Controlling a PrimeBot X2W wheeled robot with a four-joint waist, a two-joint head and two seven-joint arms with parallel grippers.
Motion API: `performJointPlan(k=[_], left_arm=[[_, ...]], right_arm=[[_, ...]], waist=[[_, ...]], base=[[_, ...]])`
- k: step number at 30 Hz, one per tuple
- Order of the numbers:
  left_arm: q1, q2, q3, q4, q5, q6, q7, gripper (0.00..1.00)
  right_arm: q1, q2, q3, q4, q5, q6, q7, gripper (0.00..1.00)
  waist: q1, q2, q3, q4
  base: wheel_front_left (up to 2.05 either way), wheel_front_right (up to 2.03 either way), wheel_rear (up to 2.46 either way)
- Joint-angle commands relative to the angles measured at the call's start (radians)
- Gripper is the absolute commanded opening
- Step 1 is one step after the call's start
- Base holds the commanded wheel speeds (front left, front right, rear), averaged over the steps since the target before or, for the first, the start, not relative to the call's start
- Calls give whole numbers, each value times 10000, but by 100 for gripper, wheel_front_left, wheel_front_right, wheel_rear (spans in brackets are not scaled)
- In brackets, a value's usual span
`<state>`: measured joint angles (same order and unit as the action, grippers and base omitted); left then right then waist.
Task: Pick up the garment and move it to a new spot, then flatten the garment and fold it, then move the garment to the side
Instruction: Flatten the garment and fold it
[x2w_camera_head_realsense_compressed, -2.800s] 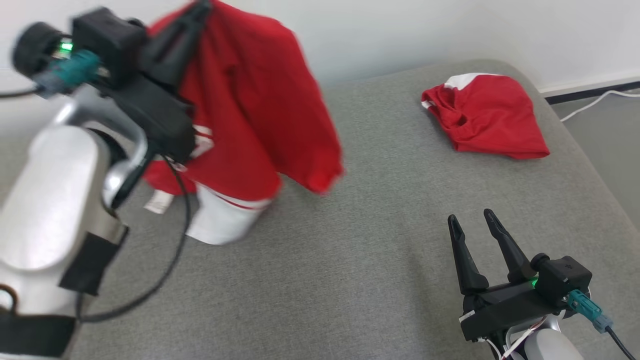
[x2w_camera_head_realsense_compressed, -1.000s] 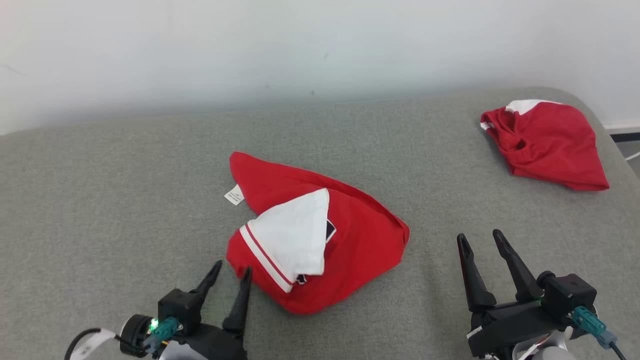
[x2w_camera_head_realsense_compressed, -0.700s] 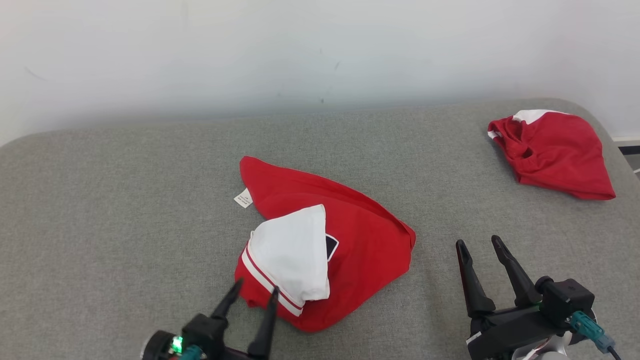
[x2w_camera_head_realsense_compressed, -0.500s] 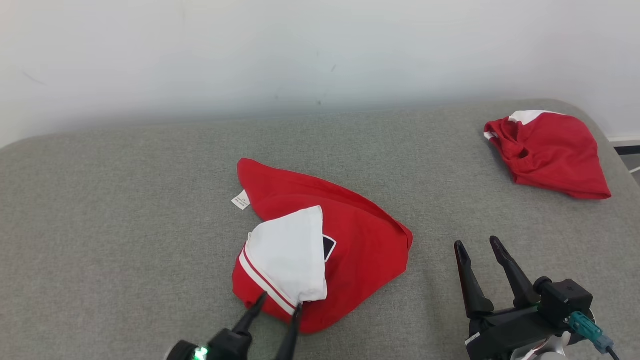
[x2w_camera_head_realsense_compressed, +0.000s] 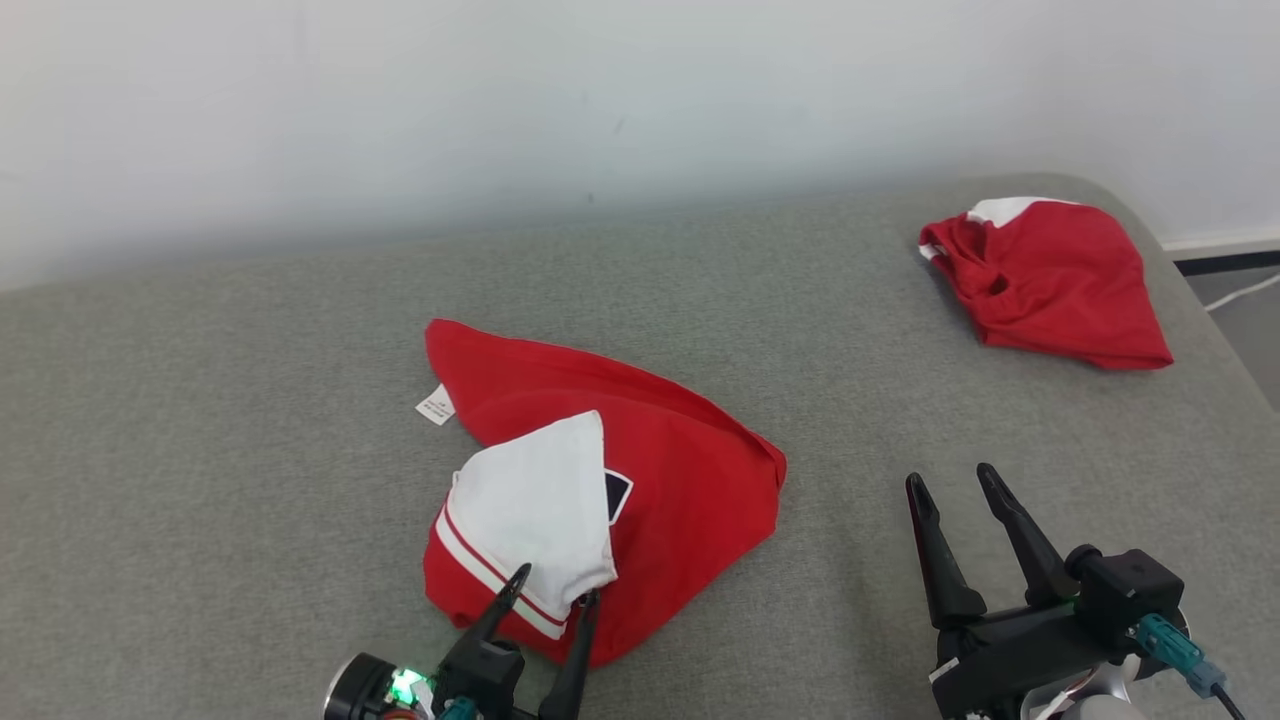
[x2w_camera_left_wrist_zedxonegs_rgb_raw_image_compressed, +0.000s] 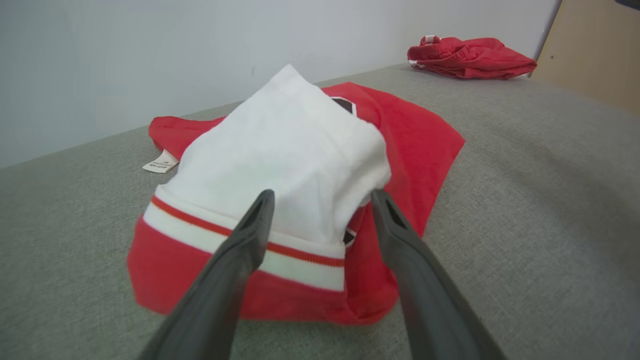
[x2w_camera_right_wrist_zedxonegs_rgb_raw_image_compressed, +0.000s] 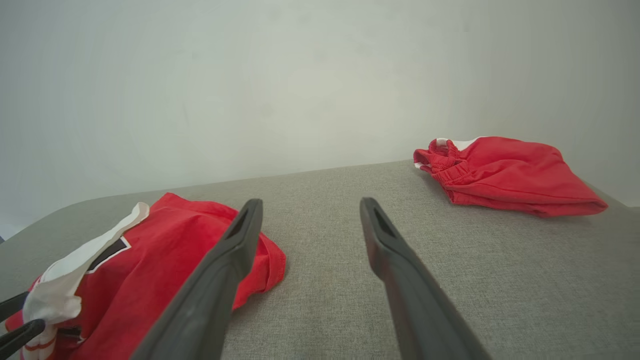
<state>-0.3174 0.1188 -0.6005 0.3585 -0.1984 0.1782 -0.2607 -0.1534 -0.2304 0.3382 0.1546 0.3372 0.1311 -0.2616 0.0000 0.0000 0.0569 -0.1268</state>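
The garment (x2w_camera_head_realsense_compressed: 660, 490), red with a white striped sleeve, lies crumpled in the middle of the grey padded surface (x2w_camera_head_realsense_compressed: 200, 420). It also shows in the left wrist view (x2w_camera_left_wrist_zedxonegs_rgb_raw_image_compressed: 280, 135) and at the lower left of the right wrist view (x2w_camera_right_wrist_zedxonegs_rgb_raw_image_compressed: 165, 250). My left gripper (x2w_camera_head_realsense_compressed: 557, 584) is open at the garment's near edge. Its fingers stand either side of the white sleeve's corner (x2w_camera_left_wrist_zedxonegs_rgb_raw_image_compressed: 350, 175), and the left gripper (x2w_camera_left_wrist_zedxonegs_rgb_raw_image_compressed: 321, 195) is not closed on it. My right gripper (x2w_camera_head_realsense_compressed: 949, 476) is open over bare surface to the garment's right, and the right gripper (x2w_camera_right_wrist_zedxonegs_rgb_raw_image_compressed: 310, 201) has nothing between its fingers.
A second red garment (x2w_camera_head_realsense_compressed: 1050, 285) lies bunched at the far right corner, seen too in the wrist views (x2w_camera_left_wrist_zedxonegs_rgb_raw_image_compressed: 470, 50) (x2w_camera_right_wrist_zedxonegs_rgb_raw_image_compressed: 505, 175). A pale wall (x2w_camera_head_realsense_compressed: 600, 100) runs along the back. The surface rounds off at the right, where a white cable (x2w_camera_head_realsense_compressed: 1240, 290) lies on the floor.
The garment hung from my raised left gripper and now lies on the surface. In that time the left gripper opened and moved down to the sleeve. The head camera shifted slightly.
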Motion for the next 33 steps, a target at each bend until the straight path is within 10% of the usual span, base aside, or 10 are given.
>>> performJointPlan(k=[1, 5, 6, 7, 8, 33], left_arm=[[-109, 10, 34, 118, 89, 60, -60, 100], [-310, -64, 214, 219, 183, 45, -61, 100], [-305, -71, 256, 256, 197, 28, -61, 75], [-320, -79, 330, 217, 192, 22, -61, 17], [-325, -88, 397, 145, 187, 25, -63, 0], [1730, 563, 2929, -3056, 73, 694, -53, 0]], right_arm=[[-46, -45, -14, 10, -6, -8, -45, 100], [-91, -27, 6, 11, -14, -8, -45, 100], [-86, -22, -7, 8, -13, -8, -45, 100], [-81, -13, -21, 1, -13, -8, -45, 100], [-70, -10, -41, -10, -11, -8, -45, 100], [440, 107, -452, -94, -166, -8, -44, 100]], waist=[[0, 0, 82, -157], [0, 0, 127, -315], [0, 0, 134, -333], [0, 0, 143, -346], [0, 0, 150, -346], [0, 0, -144, 1882]], base=[[0, 0, 0], [0, 0, 0], [0, 0, 0], [0, 0, 0], [0, 0, 0], [0, 0, 0]])
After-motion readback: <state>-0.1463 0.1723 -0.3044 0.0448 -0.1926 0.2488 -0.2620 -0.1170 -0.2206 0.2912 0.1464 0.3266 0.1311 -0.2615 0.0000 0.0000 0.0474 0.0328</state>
